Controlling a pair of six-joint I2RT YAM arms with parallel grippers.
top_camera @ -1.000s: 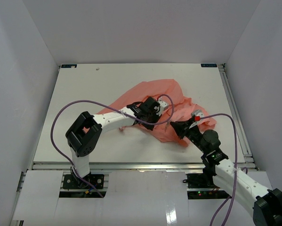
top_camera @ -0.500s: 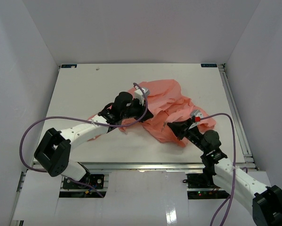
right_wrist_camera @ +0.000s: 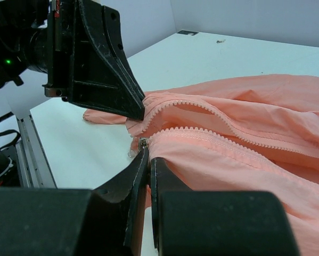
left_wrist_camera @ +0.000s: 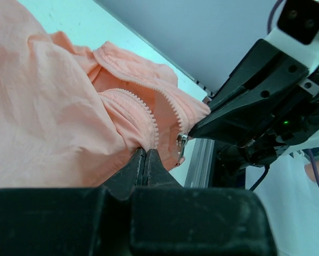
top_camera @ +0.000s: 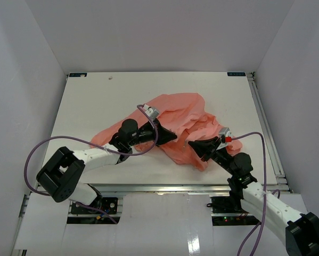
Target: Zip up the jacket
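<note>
The salmon-pink jacket [top_camera: 183, 114] lies crumpled on the white table, right of centre, with its zipper open. My left gripper [top_camera: 174, 137] and right gripper [top_camera: 189, 143] meet tip to tip at its near hem. In the left wrist view the left gripper [left_wrist_camera: 145, 151] is shut on the fabric at the bottom of one toothed zipper edge [left_wrist_camera: 143, 114]. The metal slider [left_wrist_camera: 181, 142] hangs just beside it. In the right wrist view the right gripper [right_wrist_camera: 149, 153] is shut on the other hem, right below the slider [right_wrist_camera: 143, 143].
Metal rails run along the table's near edge [top_camera: 159, 188] and right edge [top_camera: 266, 122]. White walls close in the table on three sides. A purple cable [top_camera: 52, 146] loops out from the left arm, and another [top_camera: 264, 160] from the right arm.
The left arm has raised its gripper, now at the near hem. A fold of jacket has been dragged out to the left. The right gripper has edged left.
</note>
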